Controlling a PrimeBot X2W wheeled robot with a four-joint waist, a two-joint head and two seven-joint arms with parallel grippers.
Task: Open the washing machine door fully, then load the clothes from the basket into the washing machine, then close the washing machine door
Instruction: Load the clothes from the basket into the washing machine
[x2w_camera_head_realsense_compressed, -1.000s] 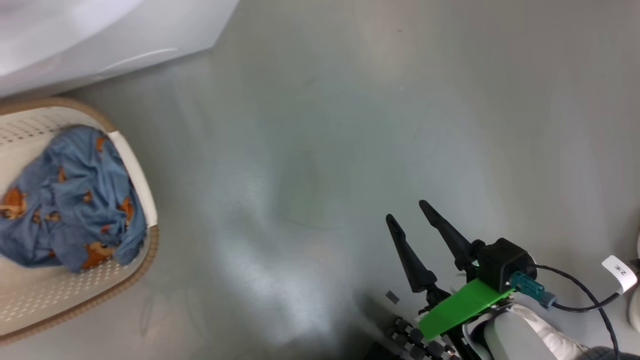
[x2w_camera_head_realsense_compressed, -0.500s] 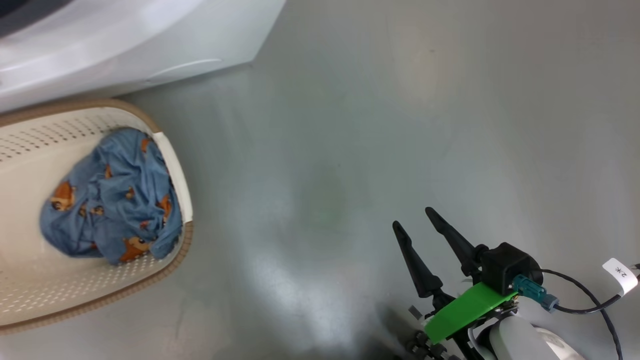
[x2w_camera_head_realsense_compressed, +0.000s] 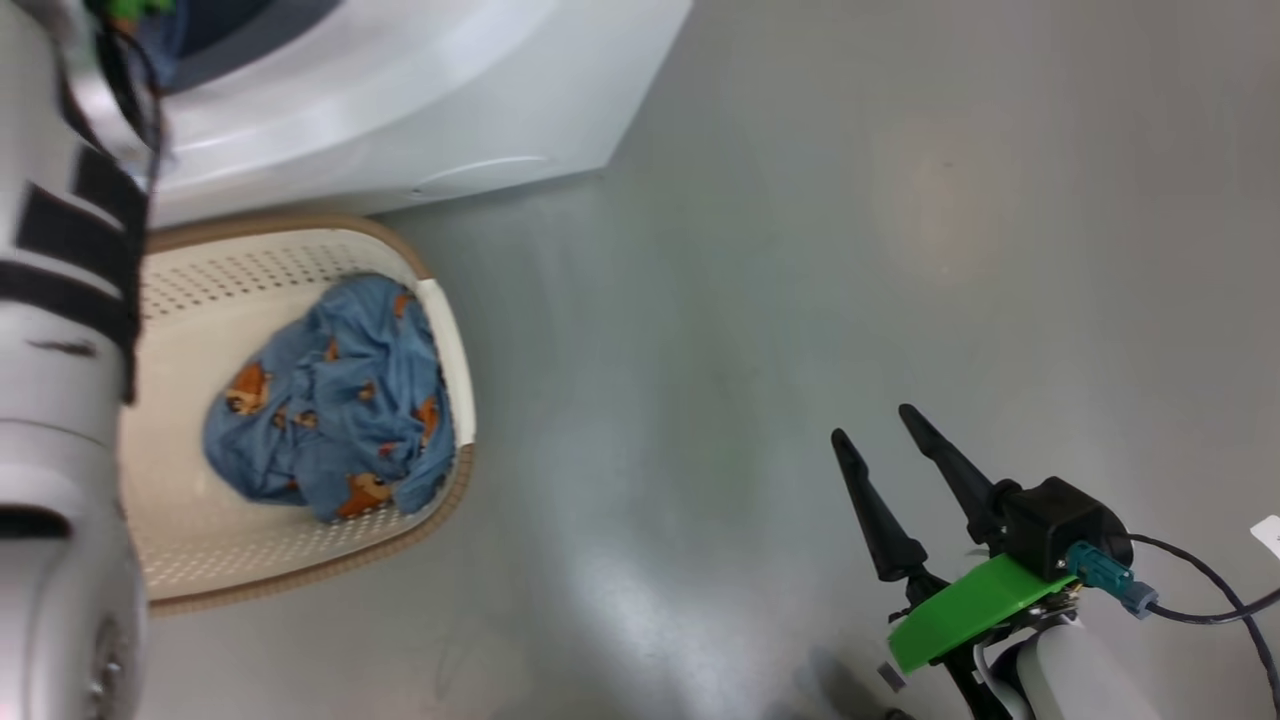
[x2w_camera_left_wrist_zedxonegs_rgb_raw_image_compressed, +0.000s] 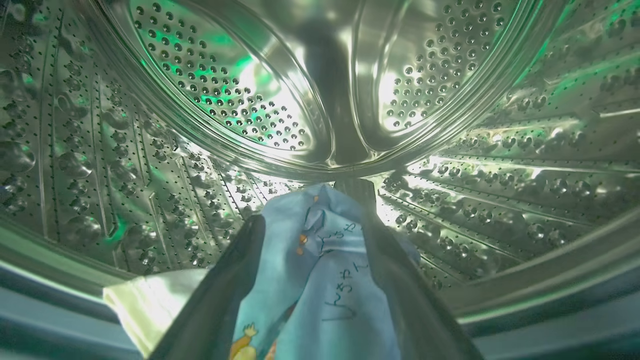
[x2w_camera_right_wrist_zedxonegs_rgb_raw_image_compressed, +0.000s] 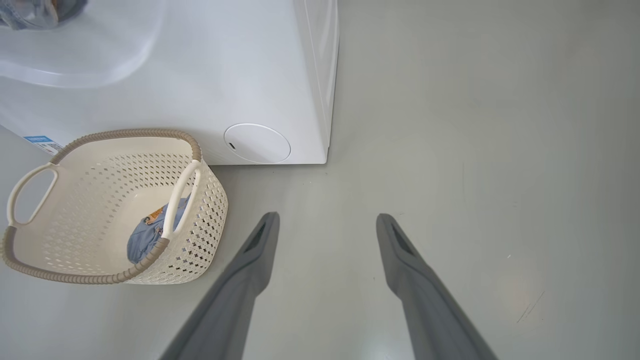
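Note:
In the left wrist view my left gripper (x2w_camera_left_wrist_zedxonegs_rgb_raw_image_compressed: 310, 205) reaches into the washing machine's steel drum (x2w_camera_left_wrist_zedxonegs_rgb_raw_image_compressed: 225, 100). Its fingers stand apart, and light blue printed clothes (x2w_camera_left_wrist_zedxonegs_rgb_raw_image_compressed: 325, 280) lie loose between them, with cream cloth (x2w_camera_left_wrist_zedxonegs_rgb_raw_image_compressed: 145, 305) at the drum's lip. More blue clothes (x2w_camera_head_realsense_compressed: 330, 410) lie in the cream basket (x2w_camera_head_realsense_compressed: 300, 575) in front of the washing machine (x2w_camera_head_realsense_compressed: 420, 90). My pale left forearm (x2w_camera_head_realsense_compressed: 60, 400) rises along the left edge. My right gripper (x2w_camera_head_realsense_compressed: 874, 424) hovers open over bare floor, well right of the basket (x2w_camera_right_wrist_zedxonegs_rgb_raw_image_compressed: 115, 134). The washing machine door is out of view.
Grey floor (x2w_camera_head_realsense_compressed: 800, 250) stretches to the right of the machine and basket. The machine's round service flap (x2w_camera_right_wrist_zedxonegs_rgb_raw_image_compressed: 256, 143) sits low on its front, just behind the basket. A black cable (x2w_camera_head_realsense_compressed: 1200, 600) trails from my right wrist.
The head camera has swung, so basket and machine sit further right in its view and my left forearm now shows. The right gripper has shifted slightly.

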